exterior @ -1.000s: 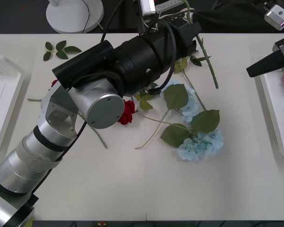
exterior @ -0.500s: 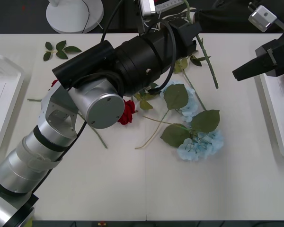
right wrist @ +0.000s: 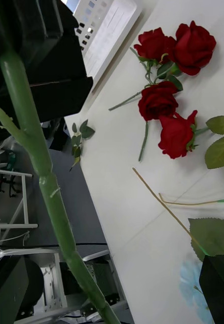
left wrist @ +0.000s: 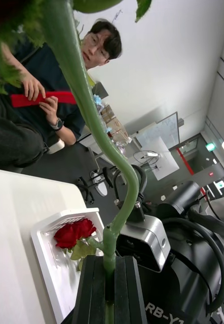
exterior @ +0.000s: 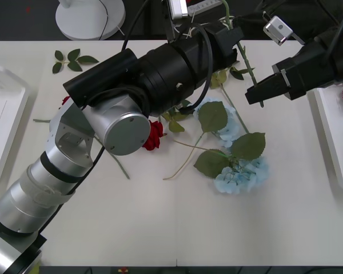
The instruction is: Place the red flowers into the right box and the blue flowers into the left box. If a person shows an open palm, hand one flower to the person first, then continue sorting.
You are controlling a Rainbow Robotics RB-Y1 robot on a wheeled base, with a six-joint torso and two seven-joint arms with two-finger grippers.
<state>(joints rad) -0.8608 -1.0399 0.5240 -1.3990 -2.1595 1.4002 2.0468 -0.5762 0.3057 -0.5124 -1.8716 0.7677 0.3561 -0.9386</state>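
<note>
My left gripper is raised over the table's far edge, shut on the green stem of a red flower that hangs down toward the table. In the left wrist view the stem rises from between the closed black fingers. My right gripper is open beside the stem's lower end; in the right wrist view the stem runs down between its fingers. Two blue flowers lie mid-table. More red flowers lie under my left arm. The right box holds red blooms; the left box is at the left edge.
A loose leaf sprig lies at the far left of the table. A white round base and a keypad device stand beyond the far edge. My left arm spans the middle of the table.
My right gripper has swung left from over the right box to the hanging stem. The left arm and its flower have not moved.
</note>
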